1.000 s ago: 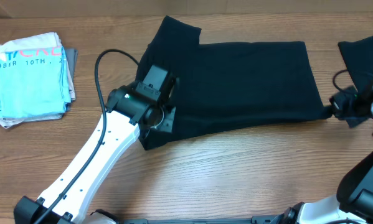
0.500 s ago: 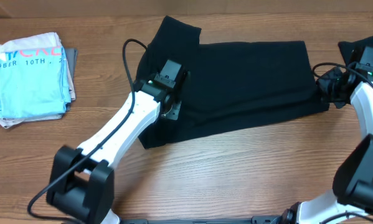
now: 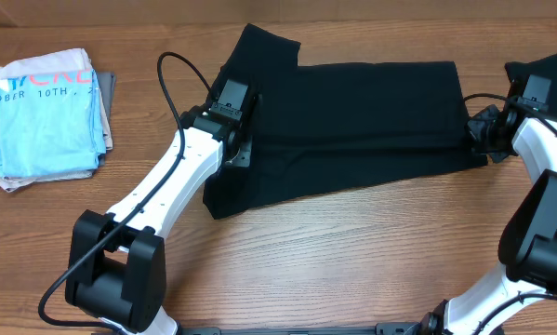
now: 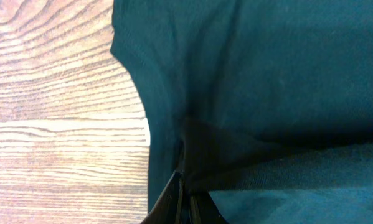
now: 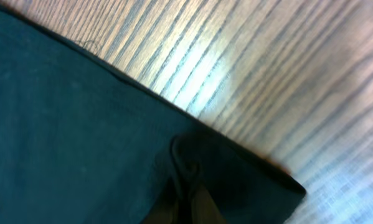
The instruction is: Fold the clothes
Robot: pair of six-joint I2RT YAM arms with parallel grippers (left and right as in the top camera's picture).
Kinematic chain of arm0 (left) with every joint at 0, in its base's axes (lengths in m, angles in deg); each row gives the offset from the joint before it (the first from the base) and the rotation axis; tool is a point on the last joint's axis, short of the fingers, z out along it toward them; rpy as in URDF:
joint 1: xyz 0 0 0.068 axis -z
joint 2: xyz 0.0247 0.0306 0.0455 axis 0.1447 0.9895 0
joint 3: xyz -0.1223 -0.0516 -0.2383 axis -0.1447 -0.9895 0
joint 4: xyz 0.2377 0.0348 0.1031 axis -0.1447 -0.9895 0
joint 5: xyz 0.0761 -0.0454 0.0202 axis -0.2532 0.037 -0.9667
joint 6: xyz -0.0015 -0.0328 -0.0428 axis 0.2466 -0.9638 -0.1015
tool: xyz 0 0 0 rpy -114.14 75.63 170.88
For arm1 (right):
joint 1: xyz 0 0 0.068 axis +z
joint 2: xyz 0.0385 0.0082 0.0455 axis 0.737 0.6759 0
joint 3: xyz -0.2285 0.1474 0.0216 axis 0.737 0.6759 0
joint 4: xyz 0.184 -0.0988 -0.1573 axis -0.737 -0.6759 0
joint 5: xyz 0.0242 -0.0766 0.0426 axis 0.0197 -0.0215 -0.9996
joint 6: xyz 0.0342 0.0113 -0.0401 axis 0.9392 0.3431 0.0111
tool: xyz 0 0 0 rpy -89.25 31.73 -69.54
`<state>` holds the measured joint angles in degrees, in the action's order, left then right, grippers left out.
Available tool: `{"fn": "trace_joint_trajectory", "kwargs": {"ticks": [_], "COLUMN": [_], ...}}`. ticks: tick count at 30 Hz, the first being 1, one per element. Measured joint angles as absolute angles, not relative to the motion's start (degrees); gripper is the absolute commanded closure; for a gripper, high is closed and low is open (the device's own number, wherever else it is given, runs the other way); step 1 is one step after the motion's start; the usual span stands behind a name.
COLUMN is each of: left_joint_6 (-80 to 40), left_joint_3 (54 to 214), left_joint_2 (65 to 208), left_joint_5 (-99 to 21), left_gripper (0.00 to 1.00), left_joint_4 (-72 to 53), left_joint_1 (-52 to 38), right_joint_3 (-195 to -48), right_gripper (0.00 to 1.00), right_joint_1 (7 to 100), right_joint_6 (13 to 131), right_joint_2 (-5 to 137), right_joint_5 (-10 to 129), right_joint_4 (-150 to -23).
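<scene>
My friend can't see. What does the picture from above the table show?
A big black T-shirt lies spread on a wooden table, pinched by the robot's left gripper near a sleeve and its right gripper at the opposite end. A folded light-blue T-shirt sits at the far left.

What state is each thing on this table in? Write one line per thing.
black T-shirt, spread out on the table, pinched at both ends.
left gripper, shut on the black T-shirt.
right gripper, shut on the black T-shirt.
light-blue T-shirt, folded, lying apart at the left.
second black garment, bunched at the right edge, partly out of view.
</scene>
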<state>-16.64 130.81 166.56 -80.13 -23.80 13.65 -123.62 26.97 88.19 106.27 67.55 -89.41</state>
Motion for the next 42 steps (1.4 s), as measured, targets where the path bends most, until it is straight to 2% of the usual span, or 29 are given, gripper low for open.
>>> {"fn": "trace_joint_trajectory", "kwargs": {"ticks": [11, 12, 13, 14, 16, 17, 18, 19, 20, 21, 23, 25, 27, 32, 36, 42], "left_joint_6": [-16.64, -16.86, -16.9, -16.88, -17.43, -17.62, -18.0, -18.08, -18.37, -18.35, -18.35, -18.52, -18.52, -18.52, -18.3, -14.54], "left_joint_3": [130.81, 130.81, 130.81, 130.81, 130.81, 130.81, 130.81, 130.81, 130.81, 130.81, 130.81, 130.84, 131.4, 138.09, 145.7, 148.69], "left_joint_2": [170.97, 171.61, 171.96, 172.13, 172.22, 172.22, 172.22, 172.22, 172.22, 172.22, 172.24, 172.22, 172.24, 172.33, 172.33, 172.33], "left_joint_5": [-80.19, -80.19, -80.19, -80.19, -80.45, -80.63, -80.67, -80.8, -80.83, -80.85, -80.89, -81.02, -81.04, -81.04, -80.04, -70.07], "left_gripper": [0.96, 0.91, 0.82, 0.68, 0.58, 0.42, 0.3, 0.3, 0.3, 0.29, 0.33, 0.37, 0.41, 0.43, 0.59, 0.78], "left_joint_4": [-21.55, -21.33, -21.28, -21.26, -21.22, -21.15, -21.02, -21.0, -21.0, -20.82, -20.47, -19.91, -19.99, -25.46, -29.96, -32.15], "left_joint_1": [13.68, 13.68, 13.65, 13.65, 13.65, 13.65, 13.63, 13.52, 13.44, 13.3, 13.09, 12.98, 12.93, 12.93, 12.93, 12.91], "right_joint_3": [-123.62, -123.62, -123.62, -123.62, -123.62, -123.62, -123.62, -123.62, -123.62, -123.62, -123.62, -123.62, -123.64, -124.54, -127.45, -131.73], "right_gripper": [0.96, 0.96, 0.96, 0.96, 0.93, 0.83, 0.76, 0.7, 0.67, 0.59, 0.32, 0.13, 0.03, 0.0, 0.0, 0.0], "right_joint_1": [27.01, 27.01, 27.01, 26.99, 26.99, 26.99, 26.99, 26.99, 26.99, 26.99, 26.94, 26.94, 26.94, 26.94, 26.84, 25.04], "right_joint_6": [88.21, 88.19, 88.21, 88.21, 88.23, 88.17, 88.01, 87.93, 87.75, 87.05, 86.22, 84.87, 83.9, 82.53, 82.18, 82.15], "right_joint_2": [108.74, 108.74, 108.74, 108.74, 108.74, 108.74, 108.74, 108.74, 108.74, 108.74, 108.74, 108.74, 108.74, 108.74, 108.74, 108.72], "right_joint_5": [67.4, 67.14, 66.83, 66.55, 66.2, 65.85, 65.78, 65.23, 64.91, 64.51, 63.62, 62.46, 61.34, 58.48, 57.67, 58.0], "right_joint_4": [-86.37, -85.71, -85.21, -84.86, -84.29, -83.9, -83.7, -83.2, -82.61, -81.89, -80.93, -79.55, -77.87, -76.55, -80.58, -90.15]}}
